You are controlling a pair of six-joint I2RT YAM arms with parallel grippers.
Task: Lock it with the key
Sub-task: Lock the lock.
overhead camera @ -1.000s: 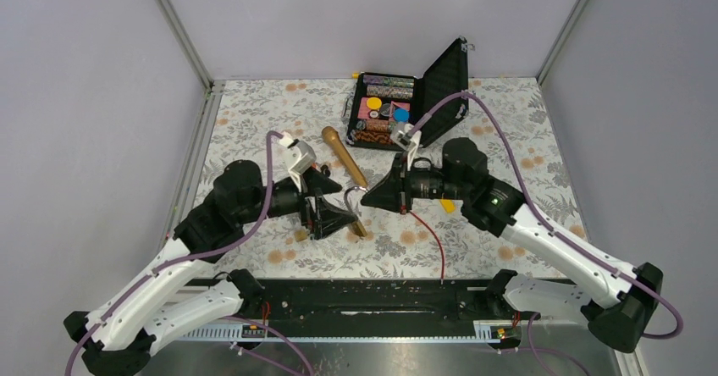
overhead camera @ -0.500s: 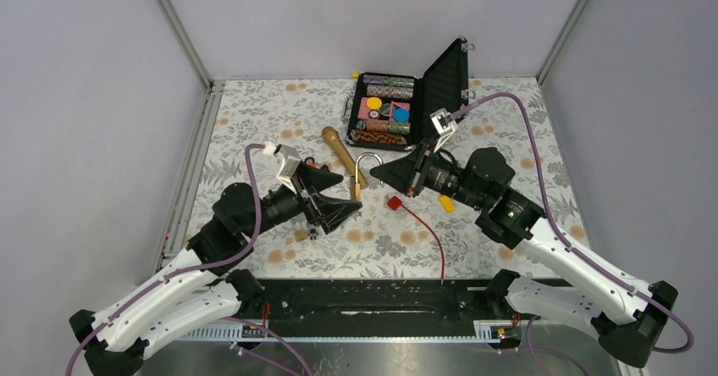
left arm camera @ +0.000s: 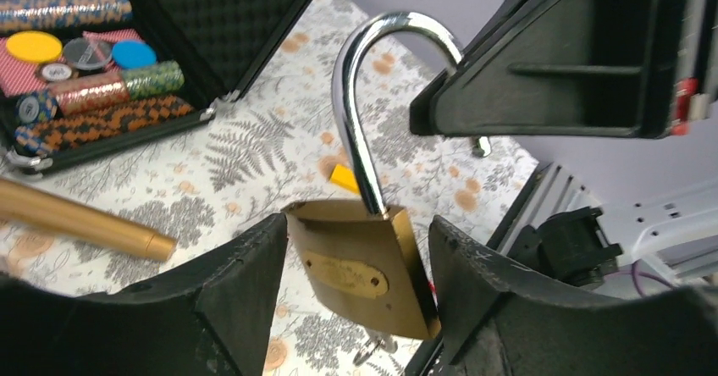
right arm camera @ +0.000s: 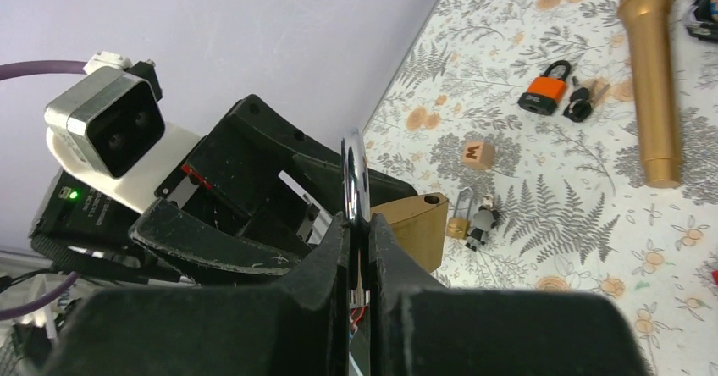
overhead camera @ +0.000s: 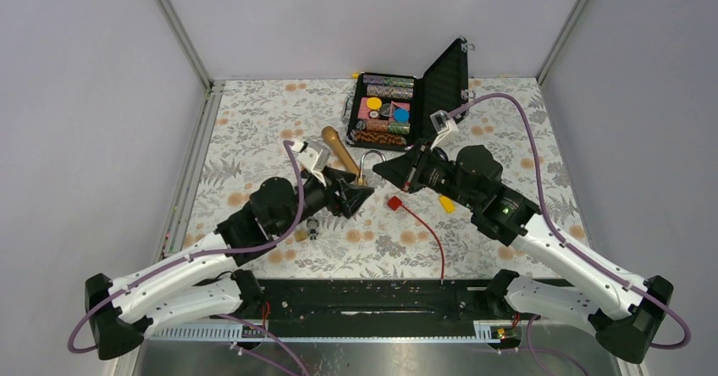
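The left gripper (left arm camera: 357,223) is closing around the brass padlock (left arm camera: 360,266). Its two black fingers (left arm camera: 220,300) stand either side of the body, not yet gripping it, and its engraved face is turned toward the wrist camera. The padlock is held upright above the floral table (overhead camera: 254,122), near its middle. Its steel shackle (left arm camera: 356,122) is open: one leg is seated in the body and the hooked free end hangs clear of it.

The right gripper (right arm camera: 360,219) comes in from the right. Its fingers are drawn almost together and pinch the thin shackle between their tips, up near the curve. Only the right gripper therefore holds the lock, by the shackle; the left is closing on the body.

A small metal piece (left arm camera: 372,355) shows just below the padlock's bottom edge. Whether it is a key in the lock cannot be told.

On the table to the left lie an orange padlock (right arm camera: 542,92), a wooden cube (right arm camera: 478,154) and a small padlock (right arm camera: 460,221). A gold rod (overhead camera: 343,152) lies just far-left of the grippers. A red tag (overhead camera: 394,201) on a cord lies just near of them. An open black case (overhead camera: 444,75) holding chips (overhead camera: 385,109) stands at the far side.
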